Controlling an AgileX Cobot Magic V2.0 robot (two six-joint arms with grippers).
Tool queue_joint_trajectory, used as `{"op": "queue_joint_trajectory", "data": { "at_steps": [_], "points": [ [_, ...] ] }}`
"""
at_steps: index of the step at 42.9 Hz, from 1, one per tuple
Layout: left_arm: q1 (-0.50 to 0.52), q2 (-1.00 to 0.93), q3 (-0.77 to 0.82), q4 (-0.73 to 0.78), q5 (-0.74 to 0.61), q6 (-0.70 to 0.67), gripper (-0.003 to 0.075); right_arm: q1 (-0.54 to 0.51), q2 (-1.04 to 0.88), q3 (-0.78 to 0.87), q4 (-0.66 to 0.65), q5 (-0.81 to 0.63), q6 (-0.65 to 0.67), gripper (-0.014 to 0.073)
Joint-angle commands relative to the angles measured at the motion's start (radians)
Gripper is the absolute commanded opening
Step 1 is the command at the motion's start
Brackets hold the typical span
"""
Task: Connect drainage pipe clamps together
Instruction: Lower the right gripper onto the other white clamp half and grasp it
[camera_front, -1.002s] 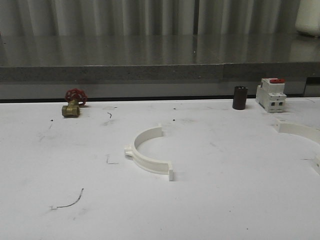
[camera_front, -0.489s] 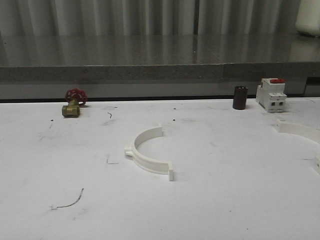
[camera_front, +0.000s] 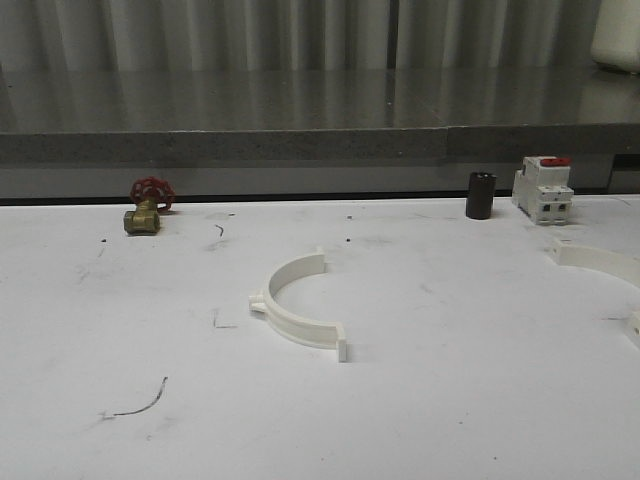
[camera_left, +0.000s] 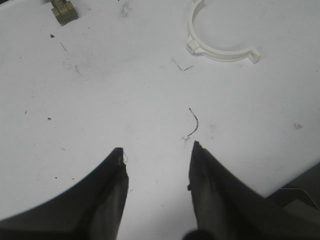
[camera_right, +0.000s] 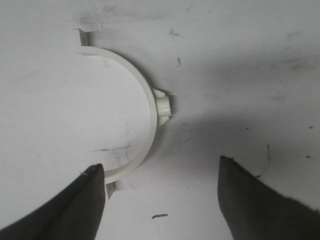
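Note:
One white drainage pipe clamp (camera_front: 295, 328) lies open side up-right near the middle of the table, and in the left wrist view this clamp (camera_left: 220, 52) sits far ahead of my fingers. A second white clamp (camera_front: 600, 259) lies at the table's right edge, partly cut off. My left gripper (camera_left: 157, 150) hovers open over bare table, holding nothing. My right gripper (camera_right: 160, 165) is open above the second clamp (camera_right: 146, 86); one end tab of that band lies just beside one dark finger (camera_right: 85, 200).
A brass valve with a red handwheel (camera_front: 147, 207) stands at the back left. A black cylinder (camera_front: 480, 195) and a white breaker with a red top (camera_front: 542, 190) stand at the back right. A grey ledge (camera_front: 320, 145) runs behind the white table (camera_front: 450, 400).

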Motion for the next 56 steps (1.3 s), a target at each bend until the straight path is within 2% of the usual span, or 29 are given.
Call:
{"op": "queue_joint_trajectory", "data": {
  "at_steps": [1, 11, 25, 28, 31, 34, 38, 56],
  "points": [
    [0.000, -0.005, -0.025, -0.002, -0.066, -0.001, 0.0291, -0.005, 0.033, -0.043, 0.023, -0.036, -0.021, 0.0510],
    [0.000, -0.005, -0.025, -0.002, -0.066, -0.001, 0.0291, -0.005, 0.150, -0.043, 0.023, -0.102, -0.021, 0.0510],
    [0.000, -0.005, -0.025, -0.002, -0.066, -0.001, 0.0291, -0.002, 0.219, -0.043, 0.025, -0.168, -0.022, 0.0507],
    [0.000, -0.005, -0.025, -0.002, -0.066, -0.001, 0.0291, -0.002, 0.219, -0.043, 0.025, -0.165, -0.022, 0.0455],
    [0.000, -0.005, -0.025, -0.002, -0.066, -0.001, 0.0291, -0.002, 0.219, -0.043, 0.025, -0.161, -0.022, 0.0331],
    [0.000, -0.005, -0.025, -0.002, -0.066, -0.001, 0.0291, -0.002, 0.219, -0.043, 0.025, -0.160, -0.022, 0.0258],
    [0.000, -0.005, -0.025, -0.002, -0.066, -0.001, 0.0291, -0.002, 0.219, -0.043, 0.025, -0.159, -0.022, 0.0204],
    [0.000, -0.005, -0.025, -0.002, -0.066, -0.001, 0.0291, -0.002, 0.219, -0.043, 0.026, -0.152, -0.022, 0.0195]
  ]
}}
